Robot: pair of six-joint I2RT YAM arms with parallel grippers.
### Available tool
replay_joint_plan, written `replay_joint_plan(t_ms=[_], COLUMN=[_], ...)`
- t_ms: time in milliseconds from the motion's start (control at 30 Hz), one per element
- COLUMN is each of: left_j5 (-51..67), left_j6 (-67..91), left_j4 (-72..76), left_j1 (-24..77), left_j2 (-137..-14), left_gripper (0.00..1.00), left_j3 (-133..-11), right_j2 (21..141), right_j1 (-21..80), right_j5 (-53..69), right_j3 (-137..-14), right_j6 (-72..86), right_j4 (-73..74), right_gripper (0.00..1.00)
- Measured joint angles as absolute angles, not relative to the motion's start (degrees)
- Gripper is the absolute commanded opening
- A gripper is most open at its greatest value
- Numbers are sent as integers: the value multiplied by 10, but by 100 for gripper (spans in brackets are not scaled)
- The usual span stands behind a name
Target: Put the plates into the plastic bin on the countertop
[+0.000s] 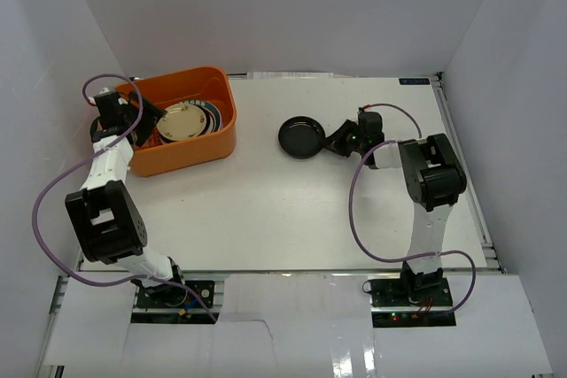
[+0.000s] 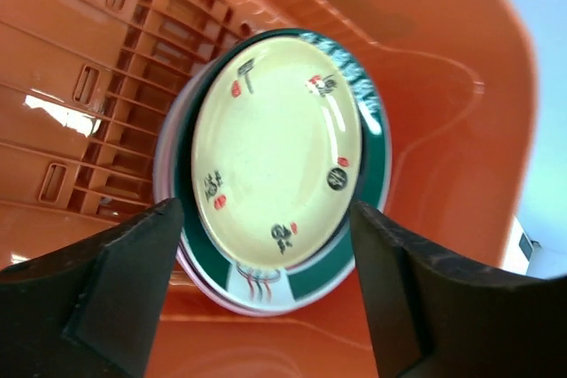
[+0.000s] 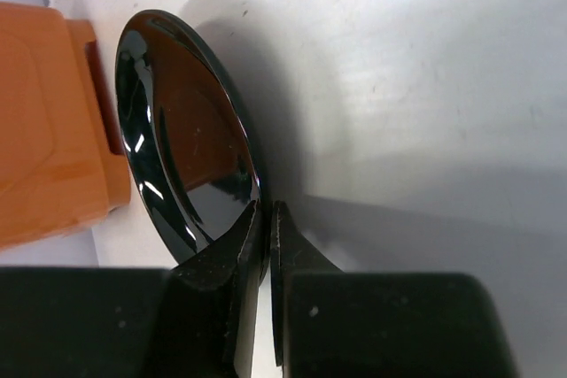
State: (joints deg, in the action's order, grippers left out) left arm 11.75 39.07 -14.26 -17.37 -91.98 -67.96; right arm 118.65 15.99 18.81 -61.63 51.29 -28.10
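Note:
The orange plastic bin (image 1: pixel 217 135) stands at the back left of the white countertop (image 1: pixel 283 219). Inside it lies a stack of plates (image 1: pixel 182 121), a cream plate (image 2: pixel 270 143) on top of a white one with a green rim (image 2: pixel 341 263). My left gripper (image 2: pixel 266 294) hangs open just above that stack, holding nothing. A glossy black plate (image 1: pixel 301 137) lies mid-table, also seen in the right wrist view (image 3: pixel 182 143). My right gripper (image 3: pixel 267 219) is shut on the black plate's near rim, one finger above the rim and one below.
White walls close in the table on the left, back and right. The bin's slotted bottom (image 2: pixel 106 104) shows beside the stack. A purple cable loops from each arm.

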Motion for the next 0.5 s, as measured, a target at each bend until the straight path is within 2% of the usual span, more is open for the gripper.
replay_joint_plan(t_ms=[200,367,500], left_j5=[76,62,117], left_j6=[361,324,312], left_j4=[-145,-124,-121], left_j1=[-129,24,149], left_j2=[-786,-672,-678], left_gripper=[90,88,88], left_j3=[-665,-649,-631], right_j2=[1054,952,901], right_j1=[150,178,218], right_j5=[210,234,252], right_j3=[-519,-491,-491], right_j6=[504,487,469], right_j4=[-301,-310,-308], right_gripper=[8,8,8])
